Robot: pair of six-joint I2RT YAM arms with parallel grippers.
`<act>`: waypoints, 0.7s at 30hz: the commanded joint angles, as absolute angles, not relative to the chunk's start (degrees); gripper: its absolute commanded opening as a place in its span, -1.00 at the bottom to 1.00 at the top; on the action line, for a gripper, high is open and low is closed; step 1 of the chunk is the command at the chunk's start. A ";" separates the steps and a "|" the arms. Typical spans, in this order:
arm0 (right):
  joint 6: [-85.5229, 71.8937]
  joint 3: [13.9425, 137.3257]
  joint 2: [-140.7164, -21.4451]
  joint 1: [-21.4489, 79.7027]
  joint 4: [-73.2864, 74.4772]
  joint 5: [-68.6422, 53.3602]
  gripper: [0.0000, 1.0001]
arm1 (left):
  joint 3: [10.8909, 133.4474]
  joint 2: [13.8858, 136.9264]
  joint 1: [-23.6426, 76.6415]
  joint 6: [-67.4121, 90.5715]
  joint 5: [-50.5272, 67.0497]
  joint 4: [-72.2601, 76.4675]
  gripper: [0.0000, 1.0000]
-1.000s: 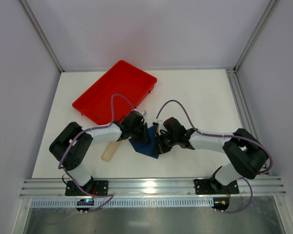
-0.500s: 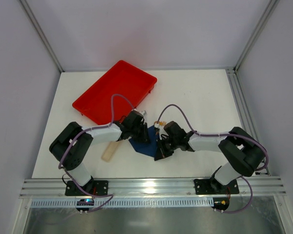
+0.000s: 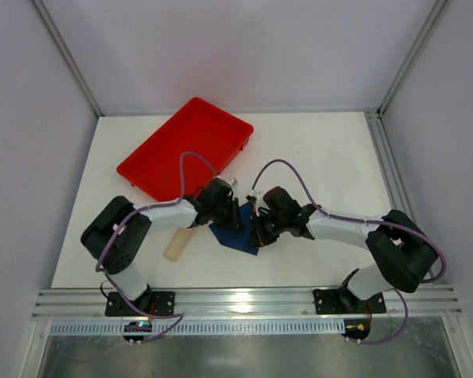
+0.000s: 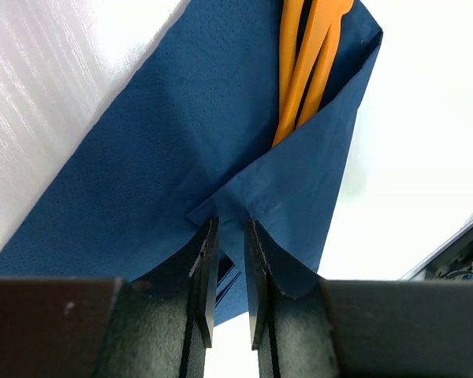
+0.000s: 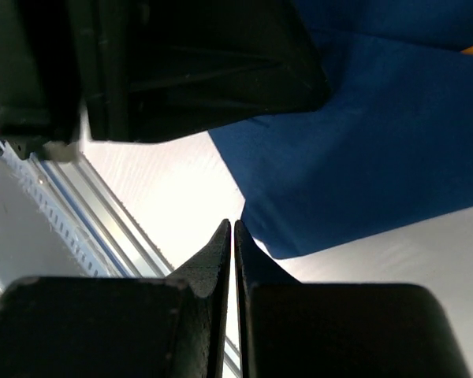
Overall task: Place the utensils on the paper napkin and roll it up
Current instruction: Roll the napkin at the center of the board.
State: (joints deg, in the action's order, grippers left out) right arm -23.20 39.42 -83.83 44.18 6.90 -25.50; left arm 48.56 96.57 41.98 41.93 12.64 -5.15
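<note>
The navy paper napkin (image 4: 181, 134) lies on the white table between my two grippers, with one corner folded over the orange utensils (image 4: 303, 71). Only their far ends stick out from under the flap. My left gripper (image 4: 229, 224) has its jaws narrowly apart, pressing on the folded corner of the paper napkin (image 3: 238, 236). My right gripper (image 5: 232, 226) is shut with nothing in it. Its tips hover just off the napkin's (image 5: 363, 134) near edge. In the top view the left gripper (image 3: 227, 219) and the right gripper (image 3: 257, 233) stand close together over the napkin.
A red tray (image 3: 185, 146) lies tilted at the back left. A pale beige strip (image 3: 177, 244) lies beside my left forearm. The aluminium rail (image 3: 244, 303) runs along the near edge. The left arm's dark body (image 5: 181, 63) looms close in the right wrist view.
The right gripper dipped toward the near edge half a second ago and has come back up beside the napkin. The left gripper has stayed put on the fold.
</note>
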 commanded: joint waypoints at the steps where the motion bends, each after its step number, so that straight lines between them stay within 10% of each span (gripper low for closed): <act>1: -21.62 41.40 -88.22 44.38 6.24 -24.61 -0.91 | 49.13 98.00 42.10 41.92 12.13 -5.27 -0.53; 21: -23.03 36.40 -84.64 44.38 7.12 -18.73 -0.91 | 47.90 97.82 42.10 43.85 12.39 -4.49 -0.52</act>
State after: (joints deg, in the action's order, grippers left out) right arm -23.77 37.58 -86.94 44.18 5.50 -22.33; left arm 48.60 97.01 41.98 42.85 13.28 -4.29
